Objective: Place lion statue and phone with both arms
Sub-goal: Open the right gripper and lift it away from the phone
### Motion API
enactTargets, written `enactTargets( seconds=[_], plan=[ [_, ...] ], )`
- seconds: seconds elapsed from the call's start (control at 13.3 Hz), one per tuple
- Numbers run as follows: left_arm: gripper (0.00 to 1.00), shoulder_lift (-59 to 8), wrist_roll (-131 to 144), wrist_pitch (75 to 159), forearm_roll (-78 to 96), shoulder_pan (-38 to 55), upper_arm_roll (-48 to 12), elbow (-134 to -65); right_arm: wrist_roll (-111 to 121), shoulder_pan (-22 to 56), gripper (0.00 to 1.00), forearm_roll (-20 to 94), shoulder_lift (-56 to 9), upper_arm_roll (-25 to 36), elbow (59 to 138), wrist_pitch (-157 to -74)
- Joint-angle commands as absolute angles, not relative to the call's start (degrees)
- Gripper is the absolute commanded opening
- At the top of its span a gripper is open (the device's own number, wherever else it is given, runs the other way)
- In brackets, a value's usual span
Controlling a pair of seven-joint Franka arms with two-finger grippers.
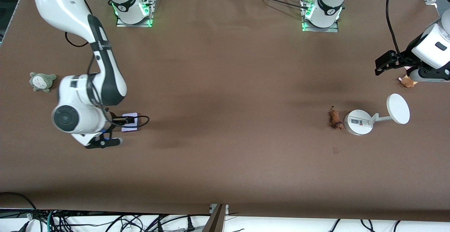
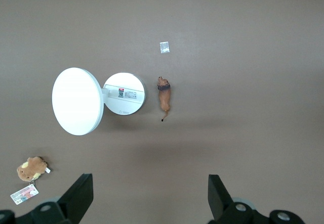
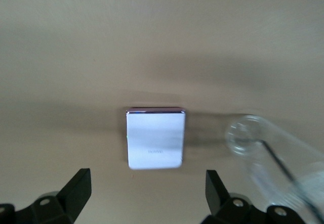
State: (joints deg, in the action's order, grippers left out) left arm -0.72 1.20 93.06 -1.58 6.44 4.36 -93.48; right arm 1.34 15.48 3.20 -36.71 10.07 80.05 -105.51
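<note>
The lion statue (image 1: 335, 118), a slender orange-brown figurine, lies on the brown table beside the round base of a white stand (image 1: 358, 122). It also shows in the left wrist view (image 2: 164, 97). My left gripper (image 1: 385, 63) is open and empty, high over the table at the left arm's end (image 2: 150, 186). The phone (image 1: 130, 123), a pale lavender-white rectangle, lies flat toward the right arm's end. My right gripper (image 1: 105, 140) hangs low just beside it, open and empty. In the right wrist view the phone (image 3: 155, 138) lies just ahead of the open right gripper (image 3: 147, 183).
The stand's white disc (image 1: 398, 108) leans out from its base. A tan-brown plush toy (image 1: 407, 81) with a tag lies under the left hand. A grey plush (image 1: 42, 81) lies near the right arm's end. A small paper scrap (image 1: 335, 150) lies nearer the camera than the lion.
</note>
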Motion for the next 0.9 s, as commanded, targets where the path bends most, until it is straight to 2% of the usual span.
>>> enactTargets(
  seconds=[0.0, 0.3, 0.45, 0.6, 0.83],
  plan=[
    [1.0, -0.97, 0.18, 93.16, 0.0, 6.68, 4.83, -92.81, 4.82, 14.68, 1.0, 2.72, -34.47, 12.56, 73.67, -98.71],
    [1.0, -0.97, 0.18, 93.16, 0.0, 6.59, 4.83, -92.81, 8.53, 14.68, 1.0, 3.25, -26.38, 16.52, 73.48, -93.98],
    [1.0, -0.97, 0.18, 93.16, 0.0, 6.59, 4.83, -92.81, 7.91, 14.59, 1.0, 3.16, -23.22, 16.96, 73.39, -90.37],
    [1.0, -0.97, 0.18, 93.16, 0.0, 6.59, 4.83, -92.81, 7.12, 13.8, 1.0, 2.99, -19.09, 15.91, 75.31, -90.18],
    [1.0, -0.97, 0.18, 93.16, 0.0, 6.59, 4.83, -92.81, 7.47, 8.64, 1.0, 0.46, -11.45, 6.63, 82.85, -90.79]
  ],
)
